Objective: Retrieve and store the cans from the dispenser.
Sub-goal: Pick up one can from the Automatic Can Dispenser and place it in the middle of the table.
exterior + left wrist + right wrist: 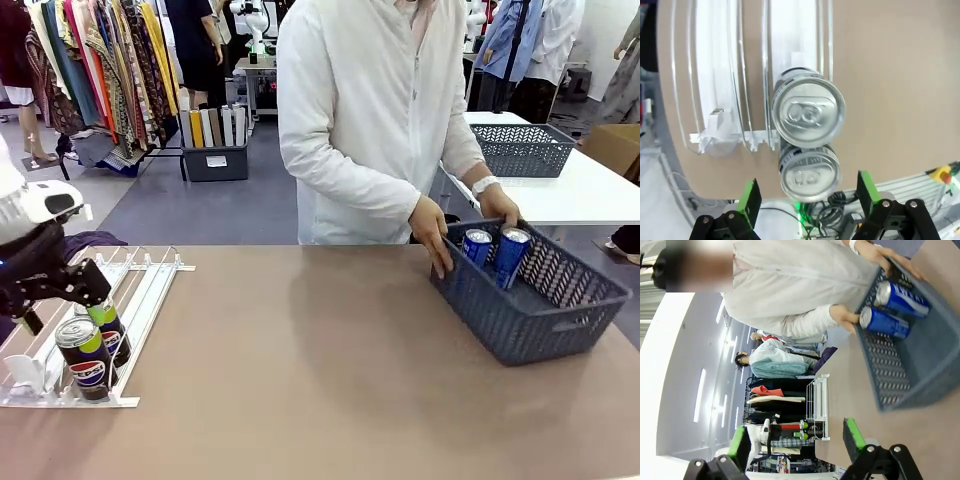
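1. The table (pixel 300 400) carries the dispenser (pixel 150 285) on my left side and a grey mesh basket (pixel 520 325) on my right.
2. A person (pixel 370 110) across from me has both hands on the basket.
3. My left gripper (pixel 807 195) hangs over the dispenser's near end with its jaws wide apart and empty.
4. My right gripper (pixel 797 441) is also spread wide and empty.
5. Two Pepsi cans (pixel 85 355) stand upright in one lane, one behind the other.
6. Two blue cans (pixel 477 246) stand in the basket's far corner.
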